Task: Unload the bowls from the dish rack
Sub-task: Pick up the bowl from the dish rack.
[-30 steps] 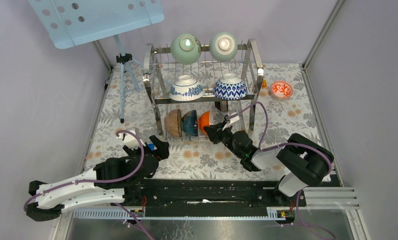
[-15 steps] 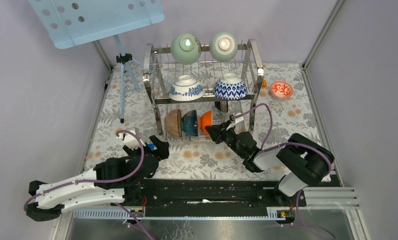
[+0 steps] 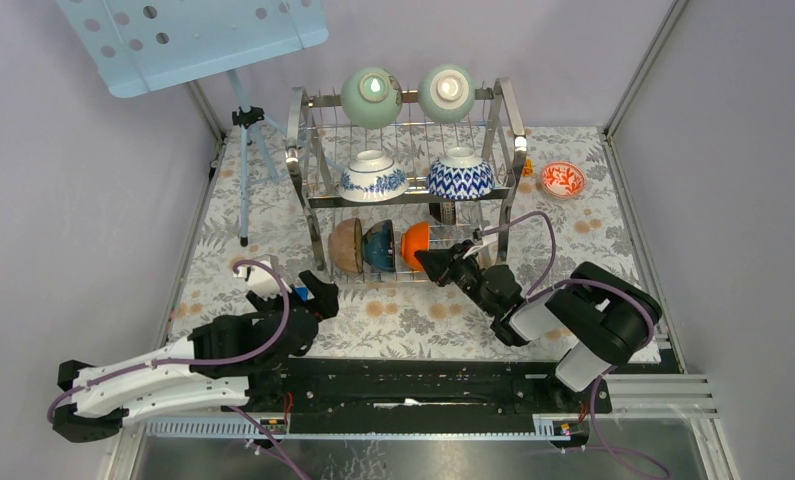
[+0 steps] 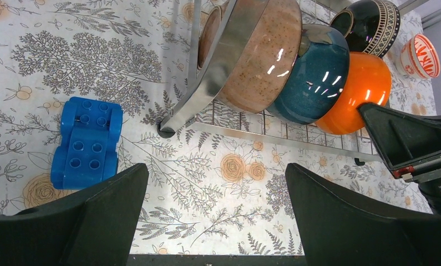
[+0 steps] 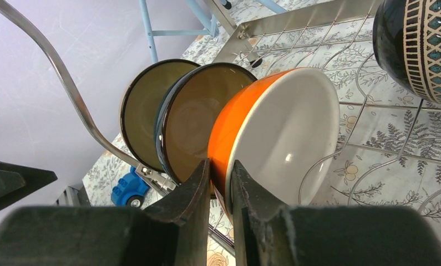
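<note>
Right wrist view: the right gripper (image 5: 218,183) pinches the rim of the orange-white bowl (image 5: 284,127), which stands on edge in the dish rack's (image 5: 295,19) lower tier against the dark teal bowl (image 5: 190,127). Glazed ceramic is likely rigid, slick and chippable, so this rim hold needs firm pressure. The left gripper (image 4: 217,169) hangs open before the rack.
</note>
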`<state>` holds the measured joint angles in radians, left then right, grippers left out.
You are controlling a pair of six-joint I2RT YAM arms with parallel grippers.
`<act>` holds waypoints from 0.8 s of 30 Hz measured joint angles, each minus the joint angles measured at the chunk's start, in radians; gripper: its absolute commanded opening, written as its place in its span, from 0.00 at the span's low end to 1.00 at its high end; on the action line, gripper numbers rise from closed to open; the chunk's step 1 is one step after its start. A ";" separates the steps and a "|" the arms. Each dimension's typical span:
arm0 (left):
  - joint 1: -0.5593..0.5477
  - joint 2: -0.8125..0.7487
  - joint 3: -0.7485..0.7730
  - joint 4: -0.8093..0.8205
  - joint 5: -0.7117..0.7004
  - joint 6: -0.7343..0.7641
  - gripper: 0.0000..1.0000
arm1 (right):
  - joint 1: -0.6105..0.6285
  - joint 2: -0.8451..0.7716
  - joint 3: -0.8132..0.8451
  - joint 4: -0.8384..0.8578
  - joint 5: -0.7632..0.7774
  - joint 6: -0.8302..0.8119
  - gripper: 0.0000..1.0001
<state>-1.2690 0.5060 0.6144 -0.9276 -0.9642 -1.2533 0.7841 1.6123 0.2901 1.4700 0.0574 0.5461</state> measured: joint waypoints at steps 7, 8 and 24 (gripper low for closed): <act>0.000 0.006 0.000 -0.002 0.000 -0.001 0.99 | -0.014 0.025 -0.004 0.039 -0.017 0.063 0.00; 0.000 0.006 0.000 -0.003 0.000 -0.001 0.99 | -0.014 0.025 -0.004 0.040 -0.017 0.068 0.00; 0.000 0.006 0.000 -0.006 0.001 -0.002 0.99 | -0.026 0.006 -0.015 0.043 -0.027 0.153 0.00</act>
<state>-1.2690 0.5121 0.6144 -0.9340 -0.9630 -1.2549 0.7582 1.6180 0.2749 1.5131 0.0299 0.6994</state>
